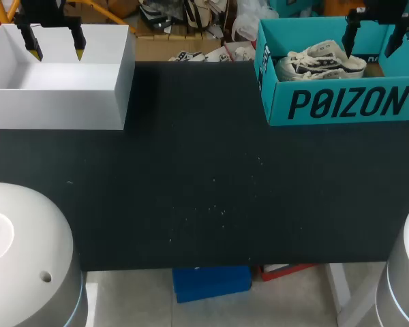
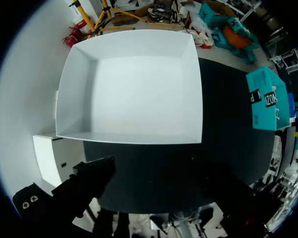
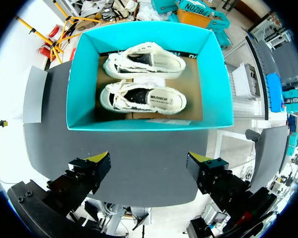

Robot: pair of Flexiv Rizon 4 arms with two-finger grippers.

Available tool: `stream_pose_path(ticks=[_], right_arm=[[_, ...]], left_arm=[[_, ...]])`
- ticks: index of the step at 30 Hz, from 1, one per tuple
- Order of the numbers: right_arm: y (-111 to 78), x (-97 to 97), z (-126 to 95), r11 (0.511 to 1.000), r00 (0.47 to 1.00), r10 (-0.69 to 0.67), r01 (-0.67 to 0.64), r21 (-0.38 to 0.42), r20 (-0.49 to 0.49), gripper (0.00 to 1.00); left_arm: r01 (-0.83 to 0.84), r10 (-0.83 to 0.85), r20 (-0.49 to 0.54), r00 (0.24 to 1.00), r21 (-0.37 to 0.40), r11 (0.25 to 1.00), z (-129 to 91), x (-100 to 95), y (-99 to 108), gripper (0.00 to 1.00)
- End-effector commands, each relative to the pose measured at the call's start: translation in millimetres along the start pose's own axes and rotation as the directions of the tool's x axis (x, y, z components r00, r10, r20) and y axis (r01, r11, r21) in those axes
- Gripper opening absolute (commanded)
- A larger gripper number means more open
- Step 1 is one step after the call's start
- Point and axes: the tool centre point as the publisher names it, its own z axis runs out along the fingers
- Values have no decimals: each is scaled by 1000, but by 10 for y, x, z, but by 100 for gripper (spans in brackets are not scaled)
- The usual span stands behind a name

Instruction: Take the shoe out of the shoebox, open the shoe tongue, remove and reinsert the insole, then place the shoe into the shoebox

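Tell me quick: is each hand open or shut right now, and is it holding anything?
Left hand: open, empty, above the white box.
Right hand: open, empty, above the teal shoebox.

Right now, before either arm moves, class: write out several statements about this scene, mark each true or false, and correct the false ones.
1. Two white shoes lie side by side inside the teal shoebox. True.
2. The right pincer is shut on a shoe. False: it is open and holds nothing, and both shoes lie in the box ahead of its fingers.
3. The left pincer hangs over the teal shoebox. False: it hangs over the white box at the table's left.
4. The left pincer is open, with nothing between its fingers. True.
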Motion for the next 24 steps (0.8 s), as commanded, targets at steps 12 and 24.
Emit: stream_pose_path(ticks=[12,24], right_arm=[[5,2,-2,1000,1000,0,0,1,1,100],[10,56,16,998,998,-59,59,-1,11,100]], left_arm=[[1,-1,2,1000,-1,1000,-6,5,5,100],[1,-1,2,1000,-1,1000,-6,5,5,100]])
